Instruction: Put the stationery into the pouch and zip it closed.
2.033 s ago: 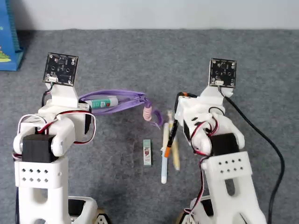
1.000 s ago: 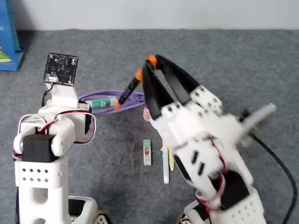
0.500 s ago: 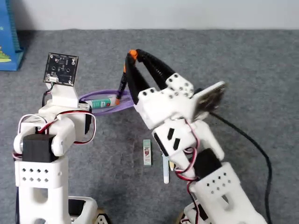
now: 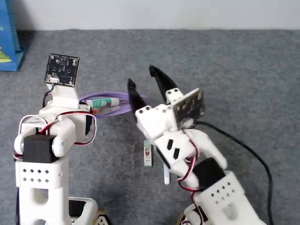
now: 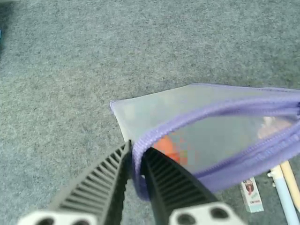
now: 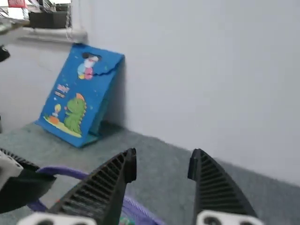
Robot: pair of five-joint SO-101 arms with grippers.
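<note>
Pouch (image 4: 119,106) lies open on counter (image 4: 234,70), its purple rim clamped in left gripper (image 5: 133,161). Right gripper (image 4: 141,76) hangs spread and empty above it. Eraser (image 4: 147,153) lies nearby, outside.

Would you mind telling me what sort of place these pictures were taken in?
Probably an indoor robotics test bench: a grey felt-like tabletop, a plain white wall behind it, and a blue paper bag leaning against that wall.

Grey carpet-like table surface (image 4: 243,70), plain white wall (image 4: 164,14) behind, blue dinosaur-print bag (image 6: 79,93) against it.
</note>
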